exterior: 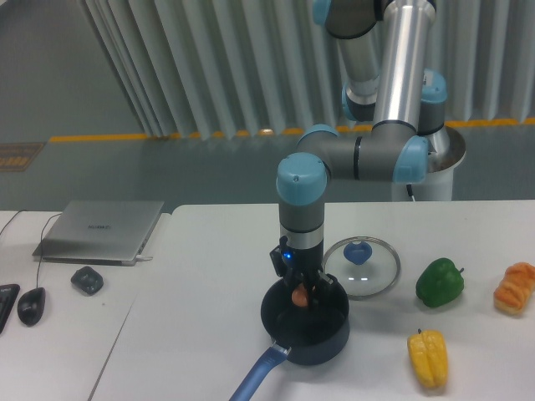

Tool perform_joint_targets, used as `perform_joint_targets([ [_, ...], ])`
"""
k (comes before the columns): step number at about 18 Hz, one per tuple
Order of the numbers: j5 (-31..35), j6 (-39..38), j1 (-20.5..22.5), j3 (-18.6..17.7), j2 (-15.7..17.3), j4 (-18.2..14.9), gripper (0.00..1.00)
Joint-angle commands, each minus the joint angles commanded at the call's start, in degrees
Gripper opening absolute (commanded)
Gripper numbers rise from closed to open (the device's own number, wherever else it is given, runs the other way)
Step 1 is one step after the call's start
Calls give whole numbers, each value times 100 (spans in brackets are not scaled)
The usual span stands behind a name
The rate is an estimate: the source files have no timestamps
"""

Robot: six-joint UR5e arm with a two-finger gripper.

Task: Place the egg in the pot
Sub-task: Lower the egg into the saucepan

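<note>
While gripper clamps egg inside pot rim (placing step), next: part jaws, lift clear.

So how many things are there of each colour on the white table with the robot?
Orange: 2, small oval egg, bread-like item
Green: 1, bell pepper
Yellow: 1, bell pepper
Blue: 2, navy saucepan, blue-knobbed glass lid
Total: 6

Pot near the table's front edge — egg over its opening, in the gripper. Lid behind-right; peppers farther right.
</note>
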Motion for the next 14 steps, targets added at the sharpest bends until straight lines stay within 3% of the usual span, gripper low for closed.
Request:
perform_joint_targets([
  [14, 18, 18, 0, -115, -27, 27, 48],
])
